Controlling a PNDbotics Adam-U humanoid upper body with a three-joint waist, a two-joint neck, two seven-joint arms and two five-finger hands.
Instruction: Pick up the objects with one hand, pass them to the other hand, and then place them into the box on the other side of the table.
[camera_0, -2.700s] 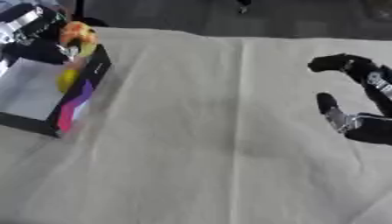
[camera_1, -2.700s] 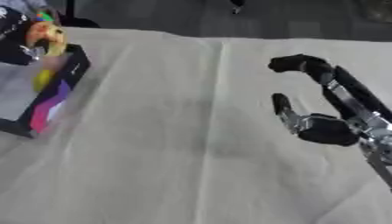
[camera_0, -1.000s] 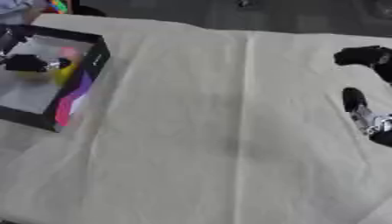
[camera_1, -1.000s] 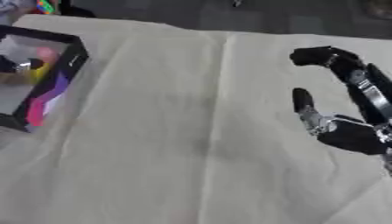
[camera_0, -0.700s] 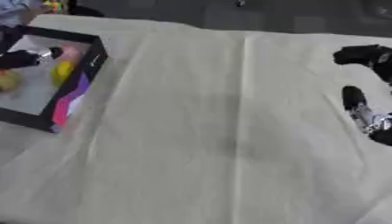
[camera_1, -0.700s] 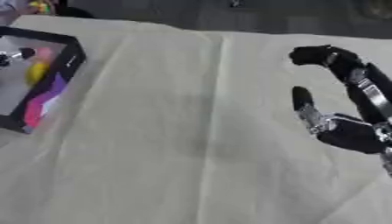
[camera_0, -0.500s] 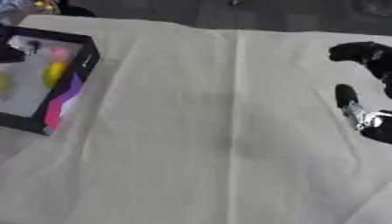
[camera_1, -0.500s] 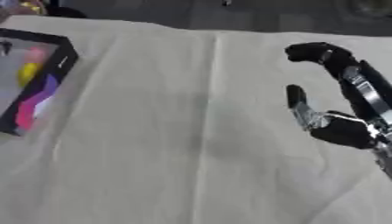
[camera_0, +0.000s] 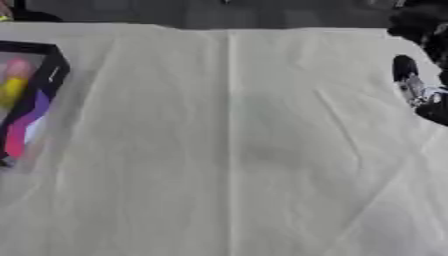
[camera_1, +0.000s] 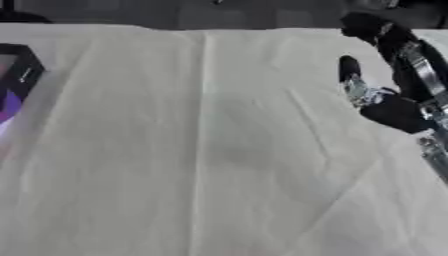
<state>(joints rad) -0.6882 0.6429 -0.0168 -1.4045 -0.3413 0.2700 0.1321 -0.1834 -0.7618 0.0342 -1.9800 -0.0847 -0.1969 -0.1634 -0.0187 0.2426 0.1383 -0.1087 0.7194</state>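
The black box (camera_0: 54, 60) with a purple and pink side stands at the table's left edge, partly cut off by the picture. Inside it lie a yellow object (camera_0: 10, 91) and a pink one (camera_0: 17, 68), both blurred. My right hand (camera_1: 394, 111) hovers over the table's far right, well away from the box. It is open, its fingers (camera_1: 372, 27) relaxed and arched above the thumb (camera_1: 350, 70), and it holds nothing. My left hand shows in neither view.
A cream cloth (camera_0: 236, 150) with fold lines covers the whole table. Its far edge (camera_0: 219, 29) meets a dark floor. Nothing else lies on the cloth between the box and my right hand.
My left hand, earlier over the box with a yellow and pink thing, has drawn back out of view. The objects now lie in the box. The camera has swung, shifting the whole picture.
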